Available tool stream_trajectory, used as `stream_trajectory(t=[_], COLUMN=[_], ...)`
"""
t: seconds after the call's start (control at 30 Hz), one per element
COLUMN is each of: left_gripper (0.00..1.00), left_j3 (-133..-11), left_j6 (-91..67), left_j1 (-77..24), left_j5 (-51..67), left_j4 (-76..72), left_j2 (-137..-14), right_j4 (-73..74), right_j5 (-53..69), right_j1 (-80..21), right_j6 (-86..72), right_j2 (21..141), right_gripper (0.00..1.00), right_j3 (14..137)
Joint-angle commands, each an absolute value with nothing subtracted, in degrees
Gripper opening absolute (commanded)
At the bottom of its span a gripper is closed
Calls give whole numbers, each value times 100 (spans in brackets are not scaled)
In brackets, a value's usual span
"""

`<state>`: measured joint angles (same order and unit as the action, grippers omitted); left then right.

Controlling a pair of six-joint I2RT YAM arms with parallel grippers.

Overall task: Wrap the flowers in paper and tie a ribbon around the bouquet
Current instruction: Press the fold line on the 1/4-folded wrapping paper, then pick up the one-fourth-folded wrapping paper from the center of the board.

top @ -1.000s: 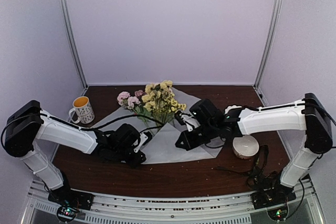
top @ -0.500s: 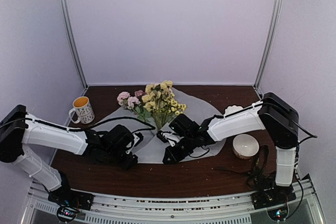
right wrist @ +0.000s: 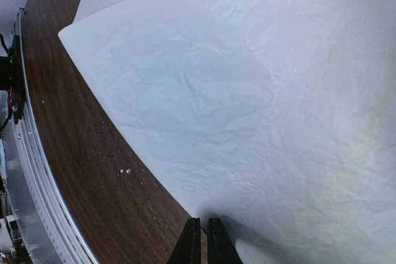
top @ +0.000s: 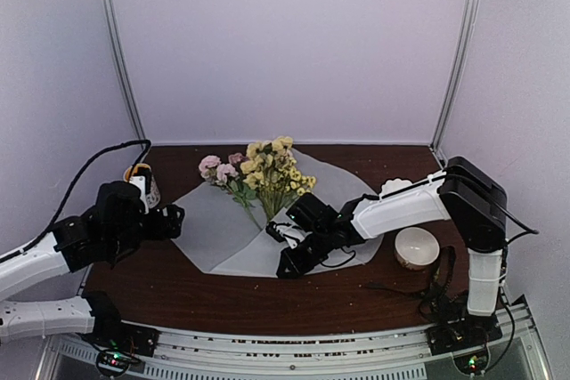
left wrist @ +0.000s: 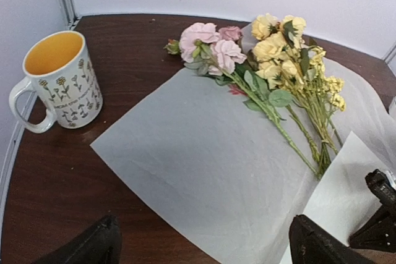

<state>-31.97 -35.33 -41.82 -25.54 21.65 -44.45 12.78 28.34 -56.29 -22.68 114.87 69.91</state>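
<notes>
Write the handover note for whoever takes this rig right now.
Left tool: open, empty, beside the mug.
Right tool: shut on the near edge of the paper.
Flowers lie loose on the paper, blooms toward the far wall.
Done: flowers laid out, one paper flap folded partway over.
Left to do: finish the wrap, tie the ribbon; no ribbon in view.

Flowers (top: 263,175) lie on the paper (top: 214,229) — mug (left wrist: 59,78) to its left, bowl (top: 417,248) right.

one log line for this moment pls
left gripper: open, holding nothing | right gripper: shut on paper edge | flowers: lying on paper, unwrapped
</notes>
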Motion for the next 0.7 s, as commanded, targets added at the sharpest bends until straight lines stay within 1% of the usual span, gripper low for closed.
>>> stream_trajectory(t=[0.0, 0.13, 0.23, 0.37, 0.5, 0.67], left_gripper=[98, 97, 98, 97, 91, 90], left_j3=[-3195, -3243, -3143, -3018, -3007, -2762], left_j6=[-3935, -3986, -4139, -4382, -4613, -4861], left_j1=[-3437, -2261, -1811, -1523, -1507, -1505], left_j5=[-2172, -955, -315, 294, 870, 1072], left_j4=[2496, 2499, 2049, 1225, 628, 61], left_j2=[-4700, -5937, -6706, -7369, -7952, -8541], right_j4=[1626, 1614, 1613, 1554, 1561, 1569], right_j5=[2583, 2581, 2599, 2520, 2507, 2513], right_j1=[-5617, -5616, -5626, -5651, -5658, -5658], right_j6=[-2251, -2258, -2254, -2251, -2233, -2232], right_j2=[11587, 11579, 11580, 11527, 11527, 11573], right_gripper=[7, 7, 7, 7, 7, 7], right_j3=[6993, 6961, 6981, 6923, 6966, 7095])
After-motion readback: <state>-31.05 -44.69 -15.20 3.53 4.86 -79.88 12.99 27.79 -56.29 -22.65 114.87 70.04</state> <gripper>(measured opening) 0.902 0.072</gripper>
